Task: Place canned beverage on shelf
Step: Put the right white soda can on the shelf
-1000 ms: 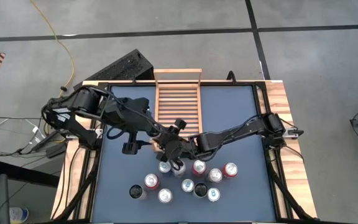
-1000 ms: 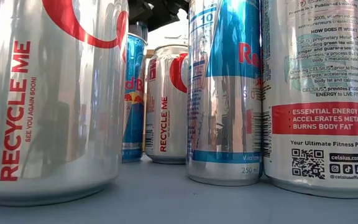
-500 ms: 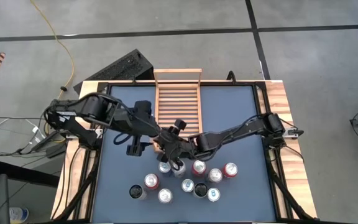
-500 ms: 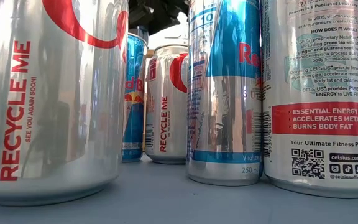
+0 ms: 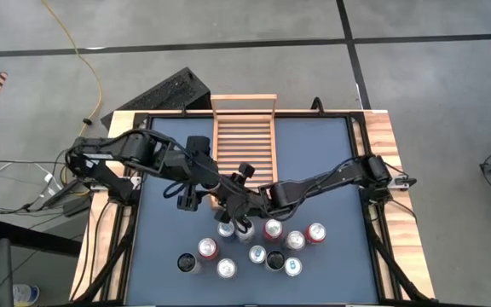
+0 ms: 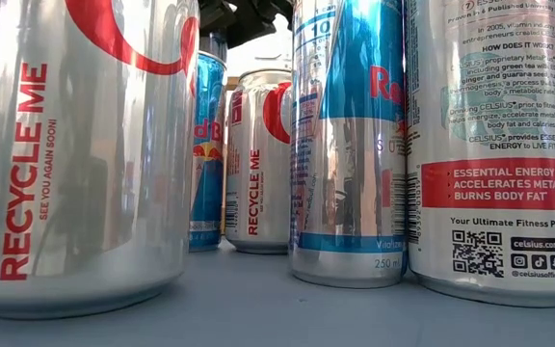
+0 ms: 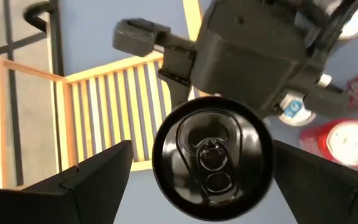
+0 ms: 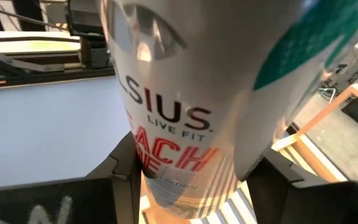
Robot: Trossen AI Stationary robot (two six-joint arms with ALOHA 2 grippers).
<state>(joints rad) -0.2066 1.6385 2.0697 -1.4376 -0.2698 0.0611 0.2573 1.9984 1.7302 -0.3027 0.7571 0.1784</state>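
Counting from above: 11 cans [image 5: 257, 254] standing in the cluster, 2 of them black-topped. 1 Celsius can [image 8: 185, 106] fills my right wrist feed and 1 black can [image 7: 211, 158] my left. I can't tell whether those belong to the 11. 1 slatted shelf [image 5: 244, 136]. 2 arms [image 5: 314, 181].

Both arms stretched toward table centre, left gripper [image 5: 196, 198] spread wide, right gripper [image 5: 233, 205] half-closed.
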